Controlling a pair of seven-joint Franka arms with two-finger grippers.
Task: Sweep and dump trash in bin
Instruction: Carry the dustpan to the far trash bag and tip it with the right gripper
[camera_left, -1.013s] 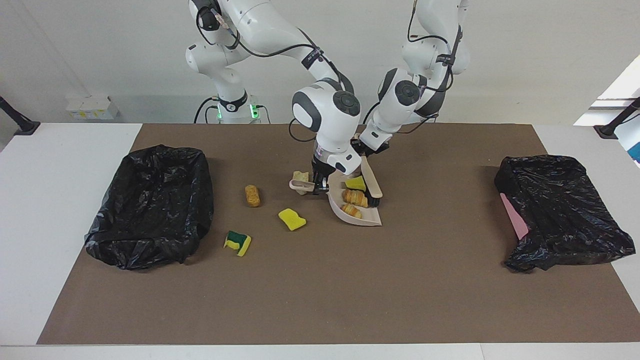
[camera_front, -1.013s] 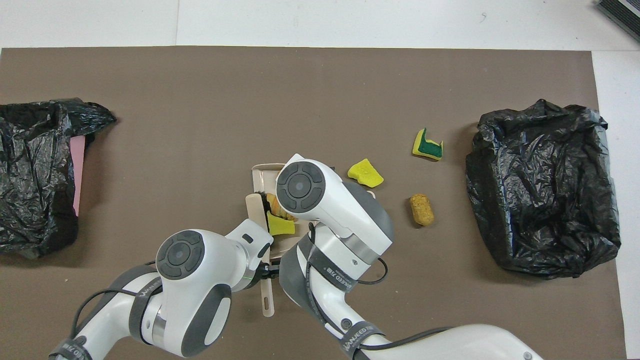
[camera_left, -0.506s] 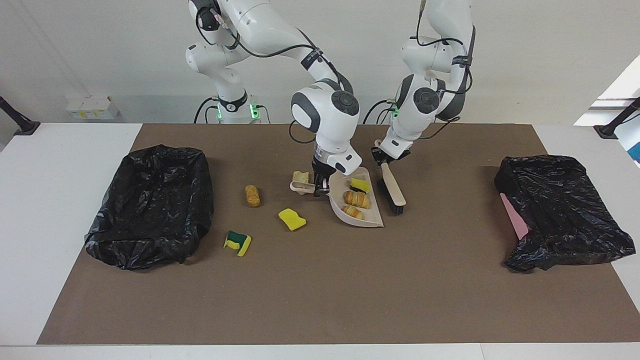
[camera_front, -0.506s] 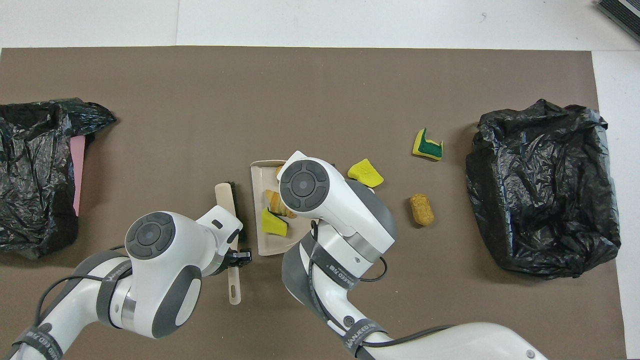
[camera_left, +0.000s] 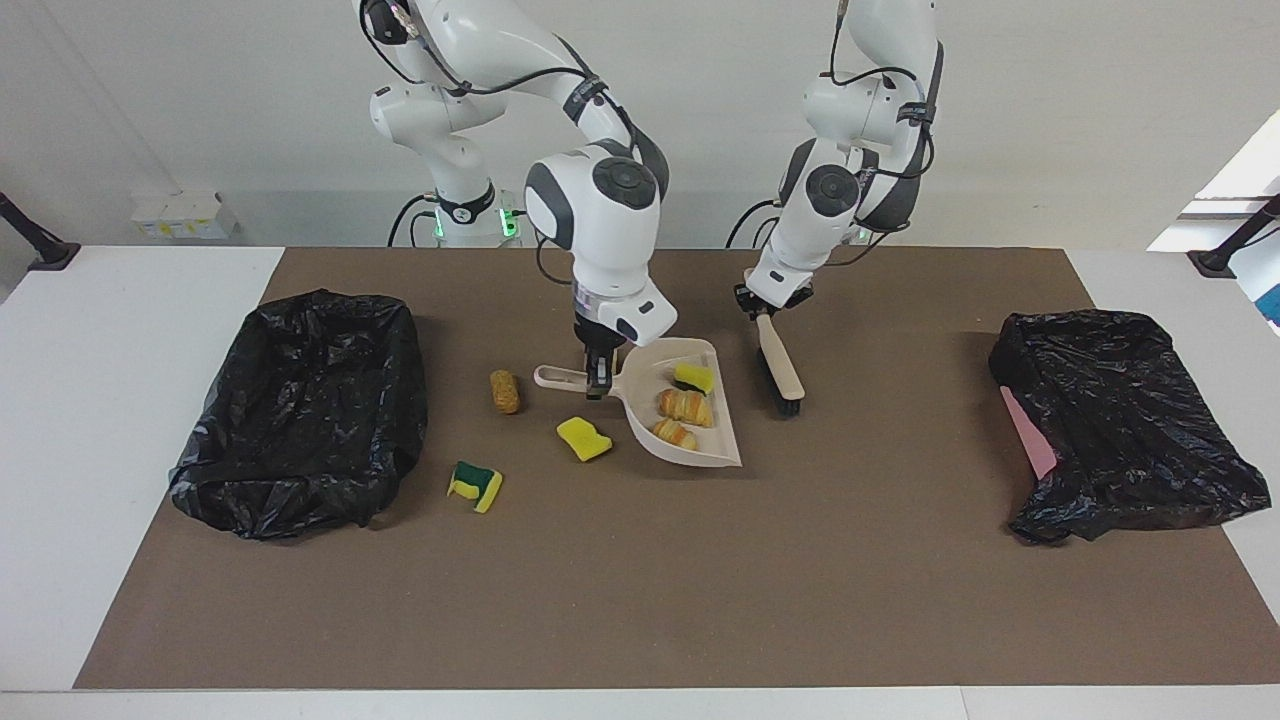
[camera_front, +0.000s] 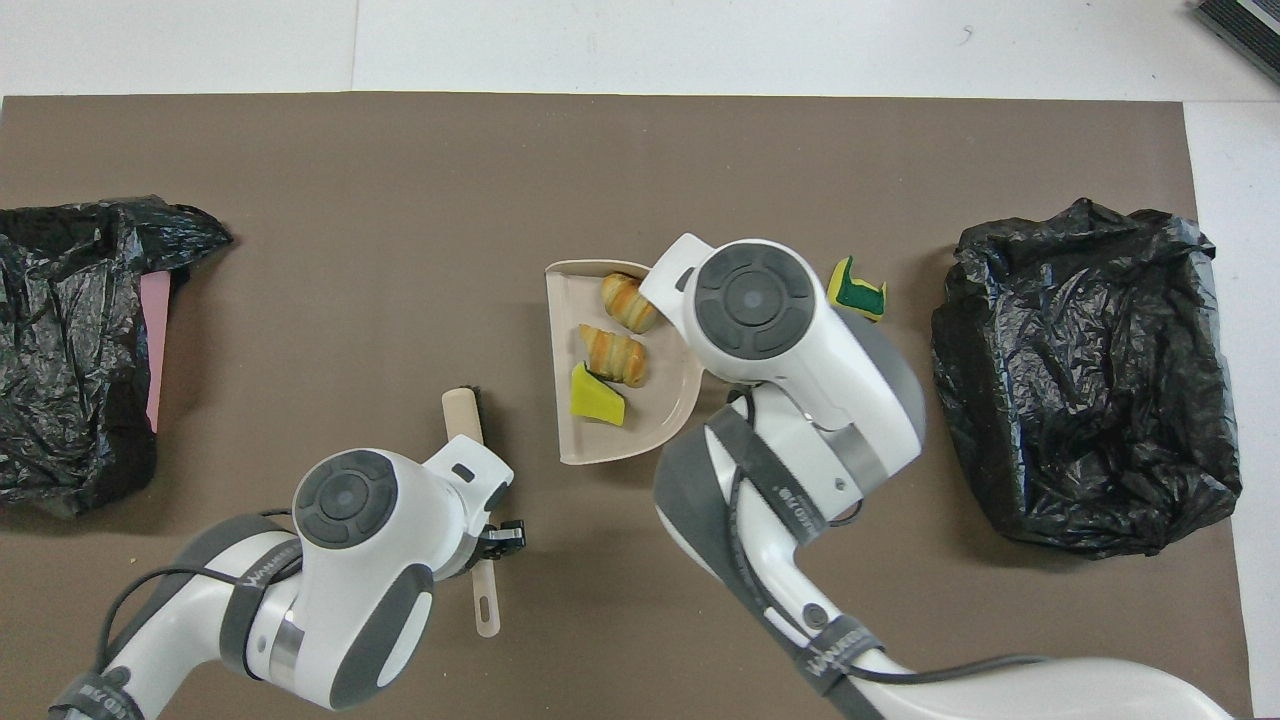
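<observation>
The right gripper (camera_left: 597, 385), clamped on the handle of the beige plastic dustpan (camera_left: 722, 455), has lifted it, apparently off the mat, and is carrying it toward the black-bagged bin (camera_left: 300, 410) at the right arm's end. Three scraps, two golden croissant pieces (camera_left: 685, 405) and a yellow sponge wedge (camera_left: 693, 377), are riding in it. The left gripper (camera_left: 757, 310), closed on the tan-handled brush (camera_left: 780, 375), has drawn aside. A tan lump (camera_left: 505, 391) and two sponges (camera_left: 583, 438) are still lying on the mat.
</observation>
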